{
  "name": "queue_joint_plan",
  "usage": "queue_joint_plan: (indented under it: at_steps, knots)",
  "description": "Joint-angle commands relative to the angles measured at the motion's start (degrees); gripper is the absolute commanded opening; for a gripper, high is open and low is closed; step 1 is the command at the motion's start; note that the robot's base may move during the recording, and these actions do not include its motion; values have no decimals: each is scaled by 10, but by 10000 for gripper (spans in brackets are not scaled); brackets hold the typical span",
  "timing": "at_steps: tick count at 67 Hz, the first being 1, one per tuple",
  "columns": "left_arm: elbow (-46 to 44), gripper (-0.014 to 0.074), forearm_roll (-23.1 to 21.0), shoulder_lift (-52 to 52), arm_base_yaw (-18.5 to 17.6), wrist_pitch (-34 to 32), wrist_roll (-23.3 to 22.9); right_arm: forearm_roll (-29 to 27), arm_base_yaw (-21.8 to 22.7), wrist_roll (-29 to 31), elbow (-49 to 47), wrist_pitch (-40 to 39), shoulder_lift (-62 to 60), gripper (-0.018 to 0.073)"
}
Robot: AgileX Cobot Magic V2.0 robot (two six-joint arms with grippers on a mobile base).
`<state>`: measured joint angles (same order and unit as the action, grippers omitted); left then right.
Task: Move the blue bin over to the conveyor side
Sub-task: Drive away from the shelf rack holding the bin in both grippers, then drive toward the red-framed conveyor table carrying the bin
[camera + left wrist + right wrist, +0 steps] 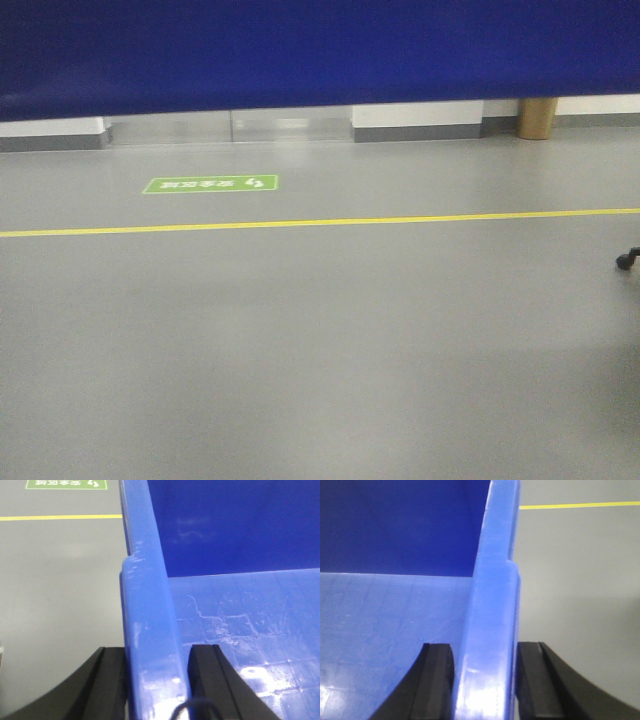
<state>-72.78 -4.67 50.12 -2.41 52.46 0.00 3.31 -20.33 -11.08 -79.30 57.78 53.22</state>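
Note:
The blue bin (pixel 320 50) fills the top of the front view as a broad royal-blue wall held above the grey floor. In the left wrist view my left gripper (pixel 157 652) is shut on the blue bin's (pixel 150 605) left wall, one black finger (pixel 107 680) outside and one inside. In the right wrist view my right gripper (pixel 485 647) is shut on the blue bin's (pixel 492 595) right wall in the same way, straddling the thick rim. The bin's inside looks empty and scuffed. The conveyor side is out of view.
Grey floor lies below the bin, crossed by a yellow line (pixel 320 221) with a green floor sign (pixel 210 184) beyond it. A black caster wheel (pixel 626 261) shows at the right edge. A brown post (pixel 537 118) stands against the white-and-grey wall base (pixel 415 118).

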Motion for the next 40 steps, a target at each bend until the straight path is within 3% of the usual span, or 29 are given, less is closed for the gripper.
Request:
queue_joint_plan:
  at_steps: [1,40]
  knots:
    - [-9,-9,9,-11,-2,-59,14,40,1,16,-8,-72,-12,-70]
    - [-9,-9,9,-11,-2,-59,14,40,1,16,-8,-72,-12,-70]
